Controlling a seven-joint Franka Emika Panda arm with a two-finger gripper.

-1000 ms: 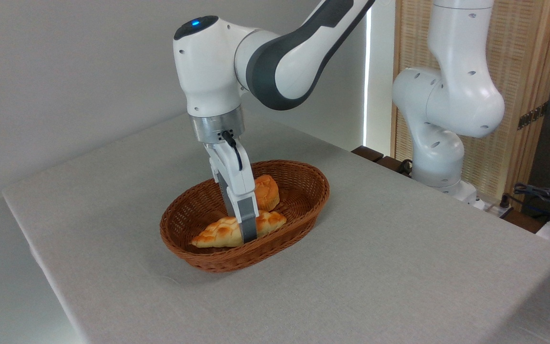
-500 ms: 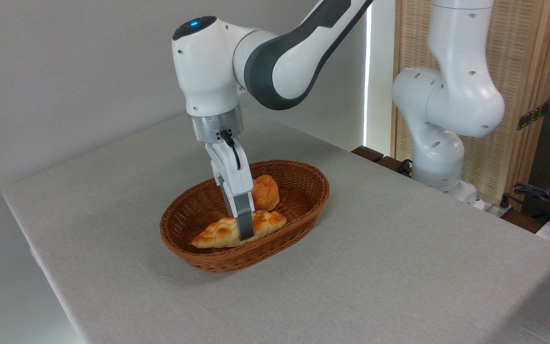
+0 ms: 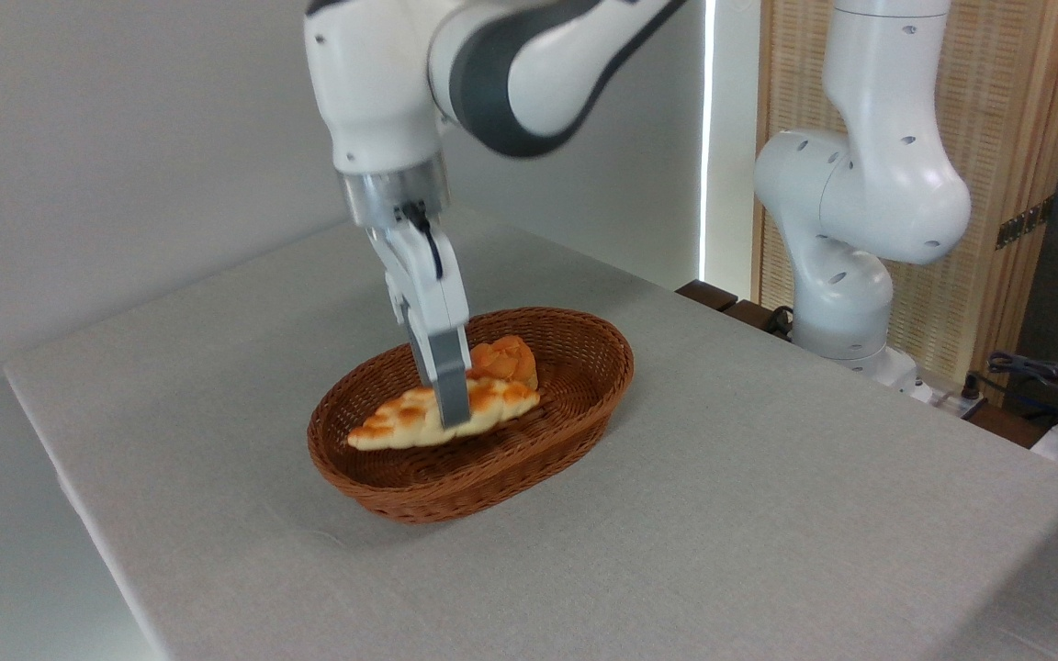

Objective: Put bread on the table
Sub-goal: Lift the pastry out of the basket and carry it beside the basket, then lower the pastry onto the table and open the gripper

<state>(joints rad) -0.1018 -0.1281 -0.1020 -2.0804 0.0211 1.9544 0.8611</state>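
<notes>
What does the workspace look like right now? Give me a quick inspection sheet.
Surface: table, grey cloth, flat.
Job's things: bread gripped near its middle, lifted over the basket, not yet on the table.
Clutter: round bun in the basket.
Grippers: gripper shut on the bread.
Cables: black lead at the wrist; loose cables at far right.
Surroundings: arm base, slatted screen behind.
</notes>
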